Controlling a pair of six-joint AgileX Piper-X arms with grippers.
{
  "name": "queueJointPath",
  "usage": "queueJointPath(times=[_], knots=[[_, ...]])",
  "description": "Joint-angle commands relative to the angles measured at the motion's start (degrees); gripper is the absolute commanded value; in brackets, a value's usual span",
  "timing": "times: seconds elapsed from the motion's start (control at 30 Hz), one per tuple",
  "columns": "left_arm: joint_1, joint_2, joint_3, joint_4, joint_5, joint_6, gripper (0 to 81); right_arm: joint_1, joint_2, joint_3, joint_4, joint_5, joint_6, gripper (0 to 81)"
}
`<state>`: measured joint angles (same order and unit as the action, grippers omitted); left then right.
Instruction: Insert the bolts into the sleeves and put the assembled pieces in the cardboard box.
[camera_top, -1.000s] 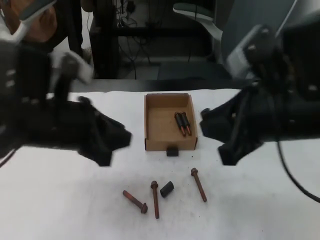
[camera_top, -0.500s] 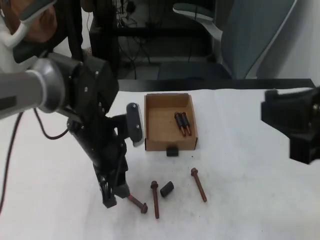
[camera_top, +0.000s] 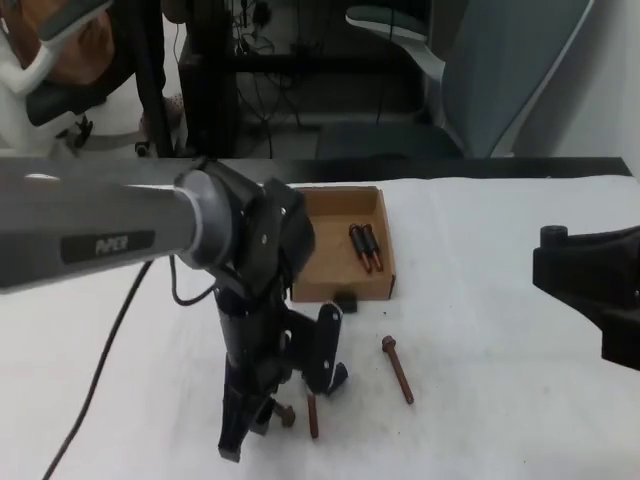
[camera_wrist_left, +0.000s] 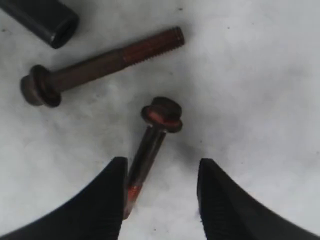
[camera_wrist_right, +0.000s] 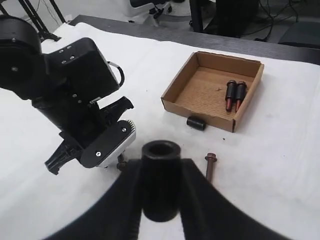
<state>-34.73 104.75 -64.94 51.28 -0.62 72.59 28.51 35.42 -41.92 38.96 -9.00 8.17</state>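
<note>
1. High view, far left: the left arm (camera_top: 120, 235) crosses the white bench (camera_top: 500, 420) and points the left claw (camera_top: 250, 432) down onto it, close to the near edge.
2. Left wrist view: the left claw (camera_wrist_left: 162, 165) stands wide, with its two fingers (camera_wrist_left: 107, 200) on either side of the nearest bolt (camera_wrist_left: 152, 140). That bolt lies flat. Its shank end is right at one finger's inner face, though I cannot tell whether it touches. Its flanged head lies out past the fingertips.
3. Just beyond that head lies the second bolt (camera_wrist_left: 100, 67), crosswise to the first and not touching it. Past the second bolt's head end a loose sleeve (camera_wrist_left: 45, 20) lies on its side, with its open bore showing.
4. To the right of the left claw in the high view, and apart from it, the third bolt (camera_top: 397, 368) lies alone.
5. Beyond the claw, a short sleeve (camera_top: 345, 301) sits just beside the front wall of the cardboard box (camera_top: 370, 285).
6. Two assembled pieces (camera_top: 365, 247) lie side by side on the box floor, towards its right wall, beyond and to the right of the left claw.
7. Right wrist view: the right claw (camera_wrist_right: 161, 169) is clamped on the held sleeve (camera_wrist_right: 161, 195), which stands upright with its bore facing up and a finger on each flank. The third bolt and the box lie ahead of this claw.
8. In the high view the right arm (camera_top: 595, 280) sits at the right edge, well apart from the left claw.
</note>
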Motion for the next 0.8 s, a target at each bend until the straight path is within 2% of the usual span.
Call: queueJointPath(times=[0.0,0.3,0.73,0.77], knots=[[0.02,1.06,-0.67,0.02,-1.72,0.77,41.7,-0.29,-1.57,-0.23,0.46,-1.53,0.44,0.4],[-1.03,2.9,-0.67,-2.37,-1.73,-1.2,41.7,-0.29,-3.48,-0.23,1.09,-2.52,0.44,0.4],[-3.23,2.9,-0.67,-1.82,3.17,-7.26,41.7,-0.29,-3.46,-0.05,1.09,-2.52,0.44,0.4],[-3.23,2.9,-0.67,-1.82,3.15,-7.26,39.5,-0.29,-3.46,0.1,0.99,-2.52,0.44,0.4]])
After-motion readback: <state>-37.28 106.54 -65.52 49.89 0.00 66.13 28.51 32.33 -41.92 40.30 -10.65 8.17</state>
